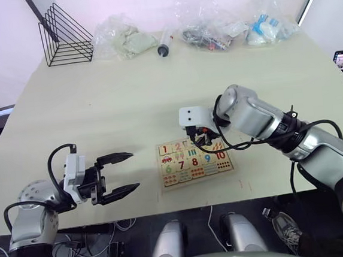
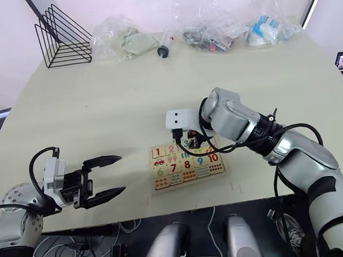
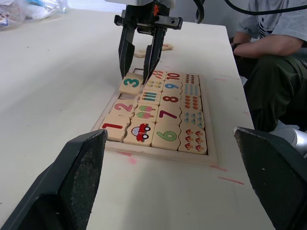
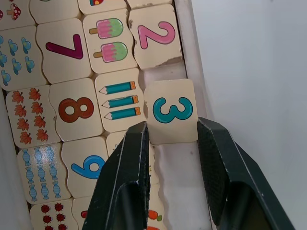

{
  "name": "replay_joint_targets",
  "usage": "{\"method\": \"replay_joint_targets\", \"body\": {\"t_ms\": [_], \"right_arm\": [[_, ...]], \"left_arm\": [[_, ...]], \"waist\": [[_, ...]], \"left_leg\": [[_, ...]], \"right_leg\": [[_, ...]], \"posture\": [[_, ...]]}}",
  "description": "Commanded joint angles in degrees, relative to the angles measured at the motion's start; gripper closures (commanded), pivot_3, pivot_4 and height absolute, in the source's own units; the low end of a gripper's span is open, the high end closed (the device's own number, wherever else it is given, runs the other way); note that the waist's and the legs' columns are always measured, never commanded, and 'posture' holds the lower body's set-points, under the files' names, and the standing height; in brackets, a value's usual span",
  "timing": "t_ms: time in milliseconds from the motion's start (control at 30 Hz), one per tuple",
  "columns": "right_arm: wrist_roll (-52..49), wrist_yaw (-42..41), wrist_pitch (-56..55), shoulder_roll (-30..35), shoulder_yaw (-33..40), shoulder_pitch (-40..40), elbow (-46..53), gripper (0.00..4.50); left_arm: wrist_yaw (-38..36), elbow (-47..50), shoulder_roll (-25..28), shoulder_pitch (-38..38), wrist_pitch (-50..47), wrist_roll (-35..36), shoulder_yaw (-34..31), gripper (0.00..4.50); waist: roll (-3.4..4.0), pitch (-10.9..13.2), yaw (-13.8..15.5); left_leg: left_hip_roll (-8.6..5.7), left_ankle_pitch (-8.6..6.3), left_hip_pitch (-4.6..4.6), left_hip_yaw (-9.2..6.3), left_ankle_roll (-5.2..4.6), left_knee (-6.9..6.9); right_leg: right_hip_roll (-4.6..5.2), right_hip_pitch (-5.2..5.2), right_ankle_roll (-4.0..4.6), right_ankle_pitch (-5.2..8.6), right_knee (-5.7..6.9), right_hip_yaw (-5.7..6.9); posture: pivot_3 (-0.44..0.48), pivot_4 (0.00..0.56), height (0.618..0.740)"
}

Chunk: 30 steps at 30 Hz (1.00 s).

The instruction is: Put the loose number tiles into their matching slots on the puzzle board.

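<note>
The puzzle board [image 1: 194,182] lies near the table's front edge, right of centre. Most of its tiles are seated. My right gripper [image 4: 172,129] is shut on the number 3 tile [image 4: 172,110] and holds it tilted over the board's far row, beside the seated 2 tile [image 4: 156,36]. Bare wood of the matching slots [image 4: 165,72] shows around the 3 tile. Two loose tiles [image 3: 140,52] lie on the table beyond the board. My left gripper [image 1: 117,175] hovers open and empty at the front left, well apart from the board, its fingers [image 3: 62,187] spread wide.
A black wire rack [image 1: 64,38] stands at the far left corner. Plastic bags [image 1: 124,39] with odds and ends and a small tube [image 1: 164,47] line the far edge. A person [image 3: 273,62] sits beside the table past the board.
</note>
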<state>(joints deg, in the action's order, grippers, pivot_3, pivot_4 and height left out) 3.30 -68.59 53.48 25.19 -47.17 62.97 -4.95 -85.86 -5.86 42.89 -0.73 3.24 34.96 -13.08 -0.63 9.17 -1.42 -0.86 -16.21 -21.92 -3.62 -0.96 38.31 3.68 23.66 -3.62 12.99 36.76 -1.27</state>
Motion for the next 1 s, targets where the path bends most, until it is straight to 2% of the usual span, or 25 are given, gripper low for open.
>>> {"method": "replay_joint_targets", "body": {"t_ms": [33, 1000], "right_arm": [[0.90, -0.65, -0.88, -0.27, -0.18, 1.24, 0.88, 3.62], [3.65, -0.53, -4.80, -3.09, -0.04, 0.17, -2.47, 3.62]], "left_arm": [[0.09, 1.24, 0.51, 0.05, 0.27, 0.27, -1.59, 0.00], [-0.08, 2.83, 0.54, -1.68, 0.65, -0.43, -1.48, 0.00]], "waist": [[0.00, 0.00, -0.11], [0.00, 0.00, -0.88]], "left_leg": [[0.00, 0.00, 0.00, 0.00, 0.00, 0.00], [0.02, -0.01, 0.01, -0.04, 0.01, -0.04]], "right_leg": [[0.00, 0.00, 0.00, 0.00, 0.00, 0.00], [0.04, 0.01, 0.01, -0.01, -0.01, 0.03]], "posture": [[0.000, 0.150, 0.740], [0.000, 0.150, 0.740]]}}
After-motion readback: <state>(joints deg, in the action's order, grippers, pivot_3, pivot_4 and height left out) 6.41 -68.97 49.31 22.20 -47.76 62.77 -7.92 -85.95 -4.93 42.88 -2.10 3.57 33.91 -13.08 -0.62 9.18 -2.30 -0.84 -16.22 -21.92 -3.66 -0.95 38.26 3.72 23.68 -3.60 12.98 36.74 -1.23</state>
